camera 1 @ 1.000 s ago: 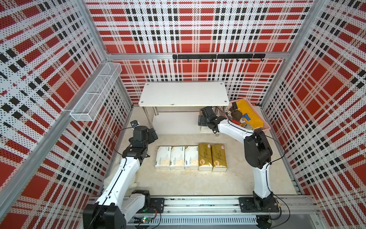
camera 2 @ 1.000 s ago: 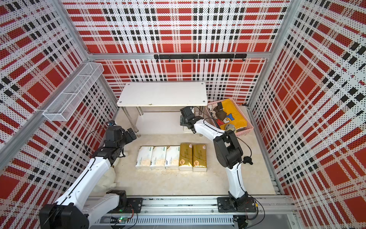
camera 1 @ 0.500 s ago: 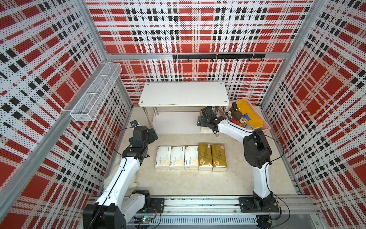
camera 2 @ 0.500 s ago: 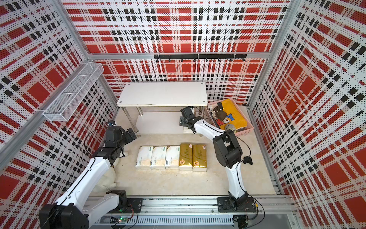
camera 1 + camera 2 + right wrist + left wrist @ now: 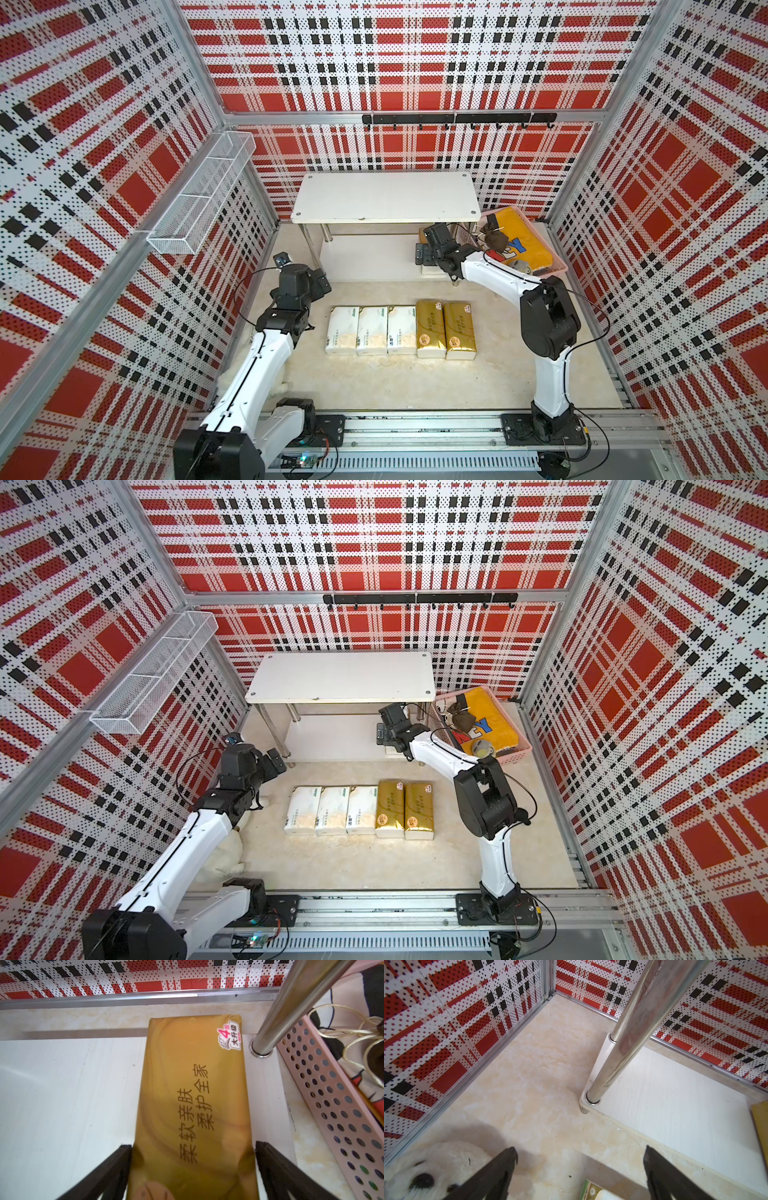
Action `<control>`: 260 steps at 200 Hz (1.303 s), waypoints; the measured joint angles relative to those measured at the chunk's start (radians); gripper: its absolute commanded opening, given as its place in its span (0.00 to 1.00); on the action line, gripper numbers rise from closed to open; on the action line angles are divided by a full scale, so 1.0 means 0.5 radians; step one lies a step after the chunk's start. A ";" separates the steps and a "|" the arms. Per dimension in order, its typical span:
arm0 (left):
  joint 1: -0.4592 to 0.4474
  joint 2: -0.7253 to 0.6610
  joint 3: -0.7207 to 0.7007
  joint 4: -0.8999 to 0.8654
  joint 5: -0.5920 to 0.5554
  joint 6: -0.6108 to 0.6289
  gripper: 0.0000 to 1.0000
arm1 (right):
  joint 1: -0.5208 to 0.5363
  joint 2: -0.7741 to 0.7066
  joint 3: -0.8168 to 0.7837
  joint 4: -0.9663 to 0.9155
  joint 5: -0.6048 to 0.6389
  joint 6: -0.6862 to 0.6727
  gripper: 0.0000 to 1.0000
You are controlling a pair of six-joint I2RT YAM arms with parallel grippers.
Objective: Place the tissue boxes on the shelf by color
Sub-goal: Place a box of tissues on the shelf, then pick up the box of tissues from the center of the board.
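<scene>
Currently: right gripper (image 5: 193, 1147) spread wide, one finger on either side of a gold pack (image 5: 193, 1084) lying flat on the lower board (image 5: 62, 1095) of the shelf (image 5: 386, 197), at its right end beside a chrome leg (image 5: 291, 1001). It looks let go, not pinched. The pack's long axis runs straight away from the claw, so backing out along it seems cleanest.

Left gripper (image 5: 579, 1151) open and empty, near the front leg (image 5: 623, 1043).

On the floor: three white packs (image 5: 372, 330) and two gold packs (image 5: 444, 330), long axes toward the shelf. The gold pair lies nearer the right arm.
</scene>
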 measured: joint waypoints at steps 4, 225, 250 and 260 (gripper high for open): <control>0.000 0.000 0.000 0.000 0.000 0.000 0.99 | 0.005 -0.014 -0.007 -0.008 0.003 0.000 1.00; -0.233 0.079 0.002 0.008 -0.127 0.005 1.00 | 0.347 -1.475 -1.227 -0.332 0.014 0.333 1.00; -0.261 0.137 0.021 0.015 -0.130 0.003 1.00 | 0.348 -1.555 -1.350 -0.410 0.001 0.385 1.00; -0.283 0.156 0.033 0.024 -0.134 0.001 1.00 | 0.352 -1.573 -1.392 -0.430 -0.014 0.405 1.00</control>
